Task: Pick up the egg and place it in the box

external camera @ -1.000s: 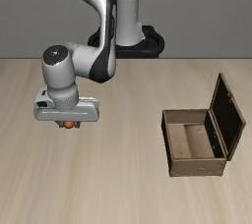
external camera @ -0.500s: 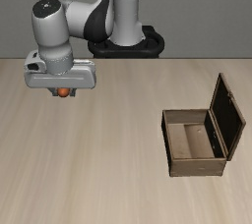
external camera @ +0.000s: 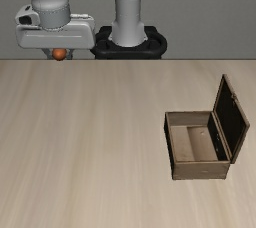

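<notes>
Wooden tabletop (external camera: 90,142), pale grain. Gripper (external camera: 58,52): high above the table at exterior view's left, fingers clamped on orange egg (external camera: 59,55). Box (external camera: 198,164): brown, lid upright, exterior view's right, well apart

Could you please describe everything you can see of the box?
The box is brown and wooden-looking, a shallow rectangular tray with thick walls and a bare floor. Its lid is open, hinged along the side at the exterior view's right and standing nearly upright, with small fittings on its inner face. It rests flat on the light wooden table, toward the exterior view's right. Nothing else touches it.
</notes>
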Tool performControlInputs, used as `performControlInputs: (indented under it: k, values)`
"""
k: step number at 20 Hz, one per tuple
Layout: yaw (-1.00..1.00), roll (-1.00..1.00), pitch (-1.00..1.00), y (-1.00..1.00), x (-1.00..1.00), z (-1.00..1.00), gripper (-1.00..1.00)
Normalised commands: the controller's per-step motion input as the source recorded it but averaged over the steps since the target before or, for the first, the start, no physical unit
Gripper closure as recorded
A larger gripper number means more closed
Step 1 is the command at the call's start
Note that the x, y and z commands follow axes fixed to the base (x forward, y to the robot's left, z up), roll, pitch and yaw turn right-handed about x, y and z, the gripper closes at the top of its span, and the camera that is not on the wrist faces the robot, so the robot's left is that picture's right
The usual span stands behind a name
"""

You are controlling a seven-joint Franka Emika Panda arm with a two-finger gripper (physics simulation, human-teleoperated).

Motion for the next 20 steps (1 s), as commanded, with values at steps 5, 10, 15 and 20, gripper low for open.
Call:
performControlInputs:
  k: [5, 10, 15, 20]
  values:
    - [0.00, 0.00, 0.00, 1.00, 0.00, 0.00, 1.00]
    - [0.00, 0.00, 0.00, 1.00, 0.00, 0.00, 1.00]
    - [0.00, 0.00, 0.00, 1.00, 0.00, 0.00, 1.00]
    - [0.00, 0.00, 0.00, 1.00, 0.00, 0.00, 1.00]
